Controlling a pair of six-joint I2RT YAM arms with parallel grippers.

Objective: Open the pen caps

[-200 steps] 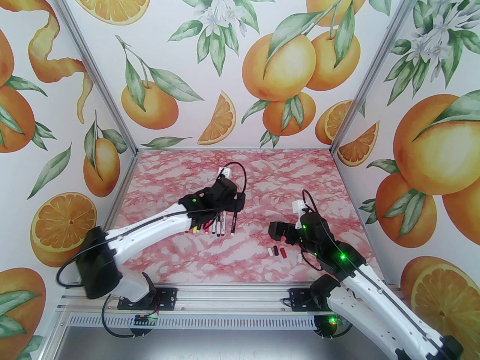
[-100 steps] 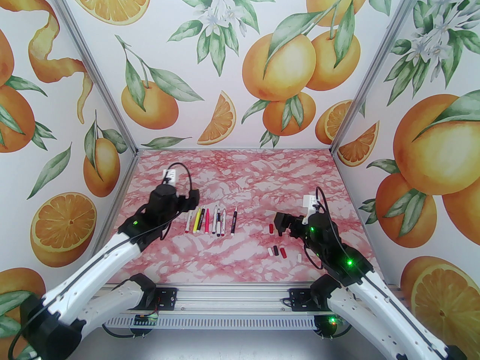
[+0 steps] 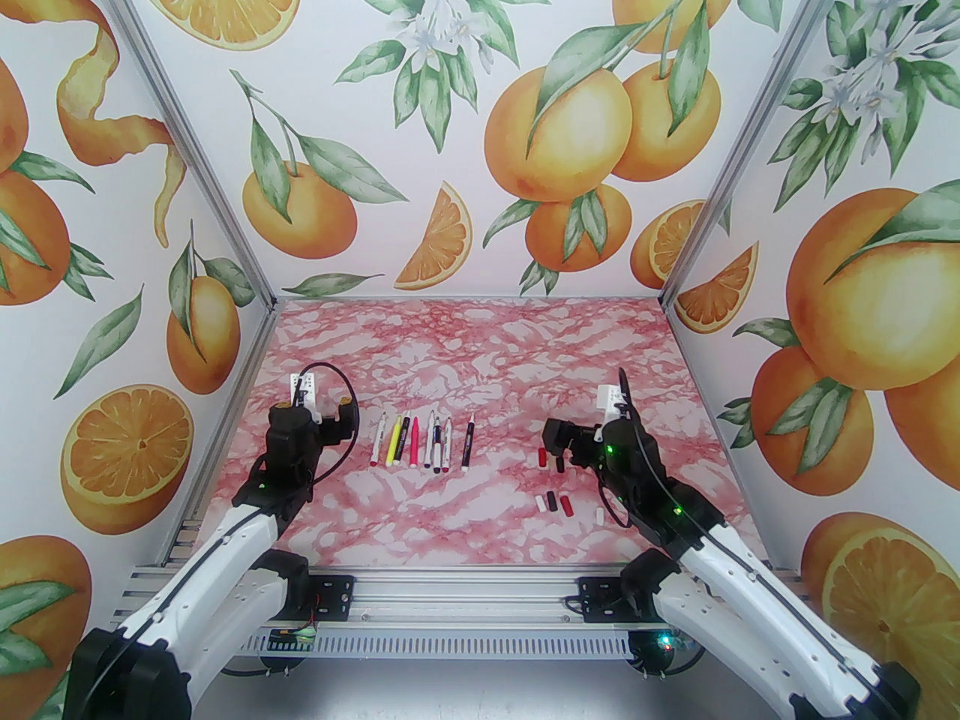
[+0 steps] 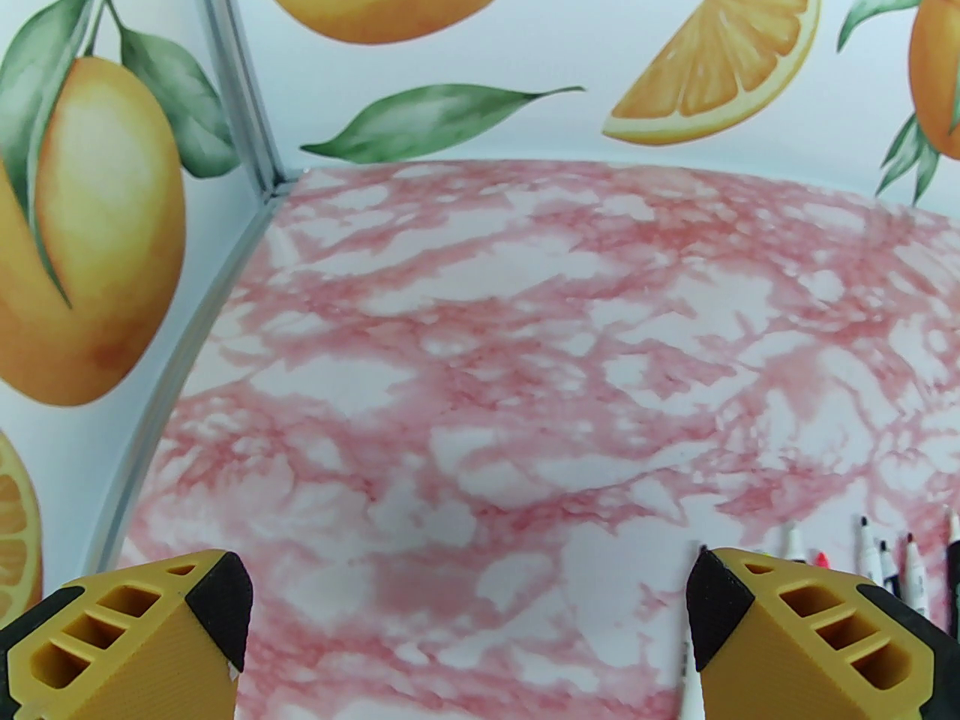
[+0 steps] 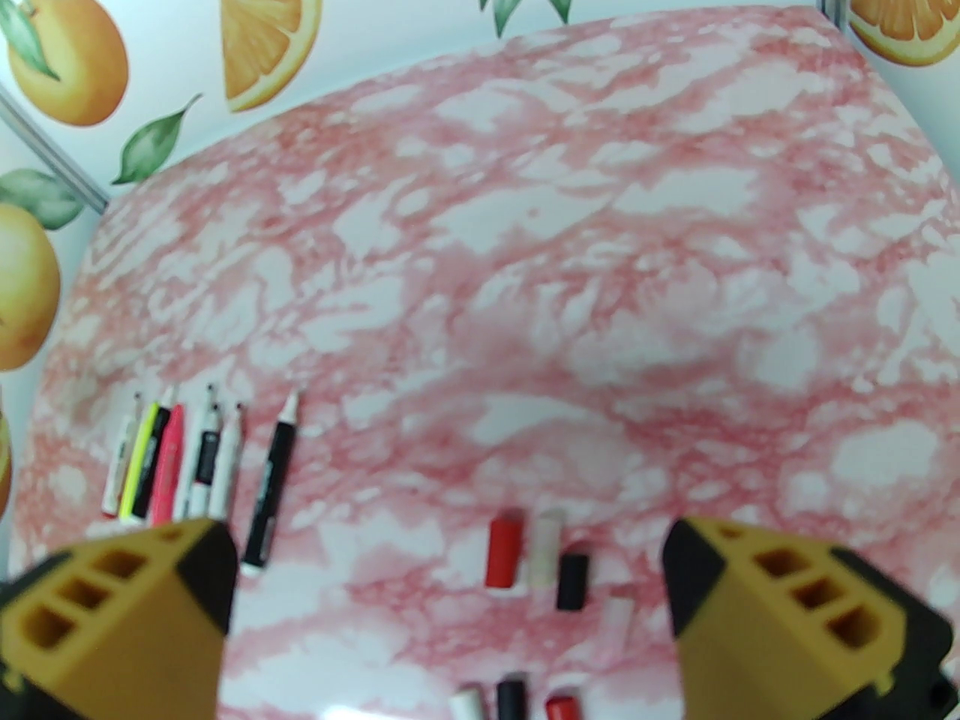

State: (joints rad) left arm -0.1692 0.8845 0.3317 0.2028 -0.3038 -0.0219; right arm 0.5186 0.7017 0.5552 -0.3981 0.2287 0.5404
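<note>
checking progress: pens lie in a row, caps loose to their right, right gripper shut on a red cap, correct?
No: the right gripper is open and empty, near the caps; the right wrist view shows it. The pens and loose caps are as you say.

Pink-and-white marble covers the table; the walls show oranges and green leaves on white. The pen caps are red, black and white.

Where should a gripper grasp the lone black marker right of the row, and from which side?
Probably mid-barrel on the black marker, from above, jaws closing across its width: it lies flat, pointing away, with bare table either side.
</note>
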